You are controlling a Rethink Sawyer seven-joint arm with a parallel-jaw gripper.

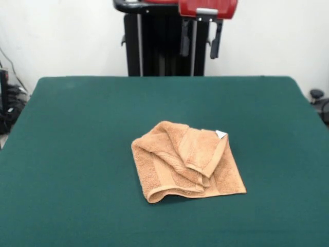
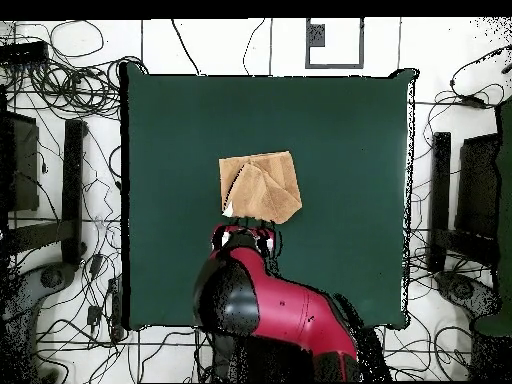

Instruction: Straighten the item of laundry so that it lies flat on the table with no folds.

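Note:
The item of laundry (image 1: 177, 170), an orange-tan towel, lies crumpled near the middle of the green table (image 1: 77, 134). One corner is folded over its top, and a white tag (image 1: 221, 134) shows at its far right corner. From overhead the towel (image 2: 262, 187) is a folded, roughly square heap on the table (image 2: 350, 150). My gripper (image 1: 199, 51) hangs high above the table's middle, well clear of the towel, open with nothing between its fingers. In the overhead view the gripper (image 2: 247, 238) sits just below the towel's lower edge.
The red and black arm (image 2: 270, 305) covers the lower middle of the table from overhead. Cables and dark stands (image 2: 70, 190) lie on the floor around the table. A black frame (image 1: 154, 46) stands behind the far edge.

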